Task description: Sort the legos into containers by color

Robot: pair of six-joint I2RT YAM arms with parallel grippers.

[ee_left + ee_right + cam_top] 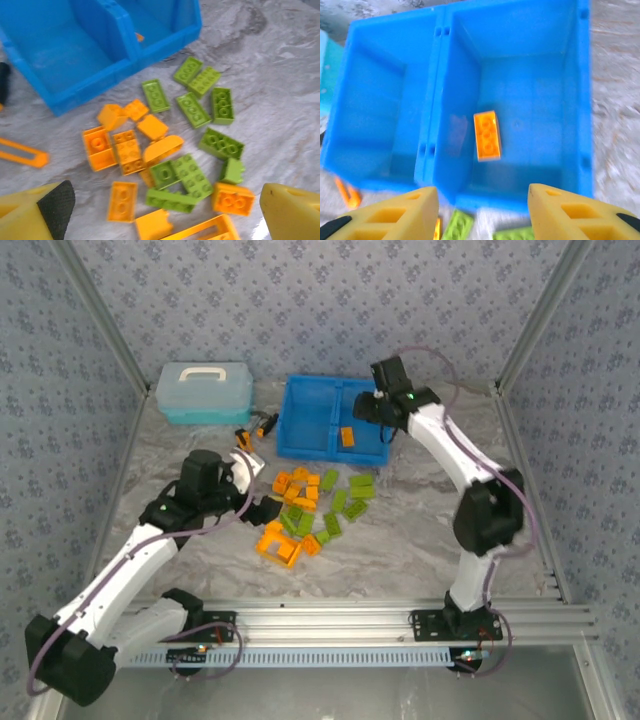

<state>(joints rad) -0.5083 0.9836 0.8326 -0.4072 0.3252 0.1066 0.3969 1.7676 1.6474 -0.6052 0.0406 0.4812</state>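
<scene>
Most of the legos (315, 505) lie in a loose, mixed heap on the middle of the marbled table (420, 550). The orange pieces sit mostly toward the left and near side of the heap and the green mostly toward the right, though several overlap or touch where the colours meet, so each will probably have to be picked out singly. A single orange brick (487, 135) lies flat, studs up, on the floor of the right compartment (535, 75) of the blue bin (287, 418). That suggests this side is being used for orange, with the left compartment (370, 100), where no brick can be seen, left for green. The bin stands just beyond the heap, its centre wall dividing the two halves. The right gripper (482, 212) hovers above the near edge of the right compartment. Its yellow fingers are parted with nothing between them, a pose that fits a drop into the bin. The left gripper (165, 197) hangs over the near left part of the heap, its fingers spread wide and empty, seemingly lining up on the orange pieces below. Sorting looks barely begun. At the far left a pale blue lidded case (205, 392) stands apart from the work, and a slim orange-and-black hand tool (255, 430) lies beside the bin's left wall.
</scene>
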